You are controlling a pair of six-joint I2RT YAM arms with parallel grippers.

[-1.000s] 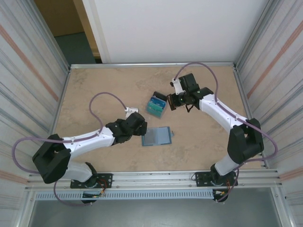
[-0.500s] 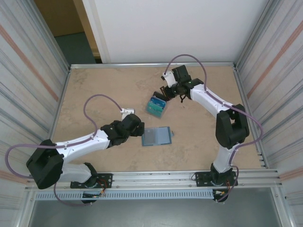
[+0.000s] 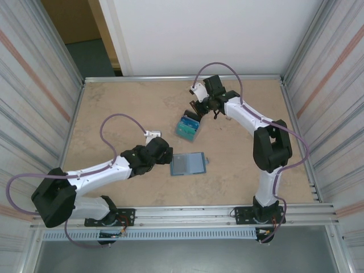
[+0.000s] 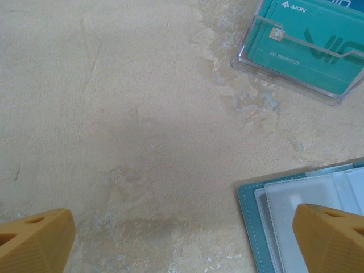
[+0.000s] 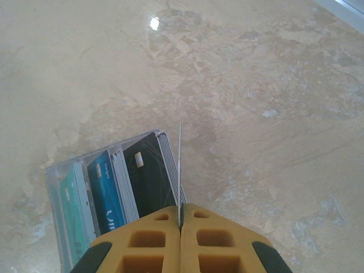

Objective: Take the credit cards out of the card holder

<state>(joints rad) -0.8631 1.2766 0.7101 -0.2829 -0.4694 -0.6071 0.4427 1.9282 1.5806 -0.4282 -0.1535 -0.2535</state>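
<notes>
From the top camera, the card holder [image 3: 188, 164] lies open and flat near the middle of the desk [image 3: 125, 108], lining upward; my left hand [image 3: 169, 154] sits just beside its left edge; the clear tray [image 3: 186, 128] lies a little farther back, and my right hand [image 3: 198, 111] hangs over the tray's far end.

On the left wrist camera, the left hand [image 4: 182, 239] is spread wide with nothing between its fingers; one finger is over a corner of the card holder [image 4: 284, 199], the other over bare desk; the pale pockets look flat, and I cannot tell whether any card is inside them; teal credit cards [image 4: 301, 45] stand in the tray at the top right.

On the right wrist camera, the right hand [image 5: 180, 219] is closed tight on a single card [image 5: 180, 165], seen edge-on as a thin upright line at the tray's black end; whether it is inside the tray [image 5: 56, 210] or just past its wall I cannot tell.

I judge the cards light, stiff, thin and slick; I would pinch the flat faces near a short edge, since a weak pinch could let one pivot or slip; the holder looks soft and light, so I expect it to slide unless a flap is pinned.
</notes>
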